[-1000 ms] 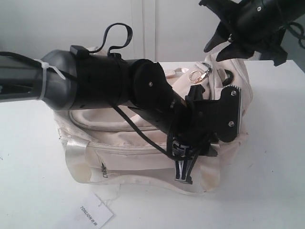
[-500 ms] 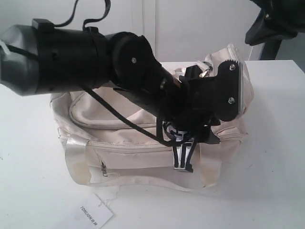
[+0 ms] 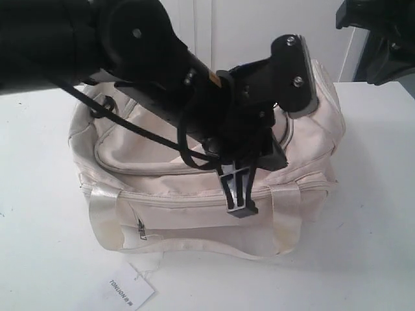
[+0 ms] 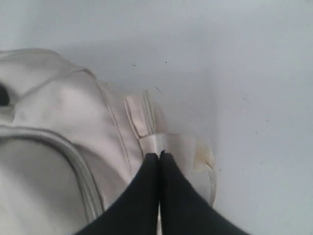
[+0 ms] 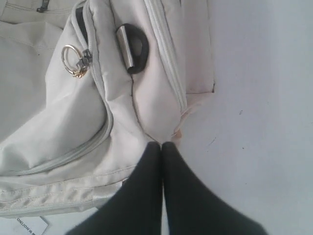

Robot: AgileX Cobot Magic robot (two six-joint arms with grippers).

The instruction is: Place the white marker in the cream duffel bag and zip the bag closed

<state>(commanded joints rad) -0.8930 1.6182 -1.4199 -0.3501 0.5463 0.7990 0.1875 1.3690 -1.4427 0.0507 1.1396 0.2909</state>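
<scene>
The cream duffel bag point(image 3: 194, 188) lies on the white table point(image 3: 376, 194). Its curved top zipper point(image 5: 73, 152) looks shut along the stretch I can see, and the gold ring pull point(image 5: 73, 61) hangs near one end. The white marker is hidden or out of view. My left gripper point(image 3: 241, 208) points down in front of the bag's side, shut and empty; in its wrist view the left gripper point(image 4: 159, 155) hangs over a satin strap point(image 4: 176, 144). My right gripper point(image 5: 161, 145) is shut and empty above the bag's end, beside bare table.
A white paper tag point(image 3: 126, 293) printed TONLION lies on the table in front of the bag. The left arm's black body point(image 3: 130, 45) covers the bag's upper middle. The right arm's black body point(image 3: 382, 39) sits at the top right corner. A black strap ring point(image 5: 136, 46) is on the bag's end.
The left arm has swung up and back, uncovering the bag's front. The right arm has pulled away to the upper right and its fingers, spread a second ago, have come together.
</scene>
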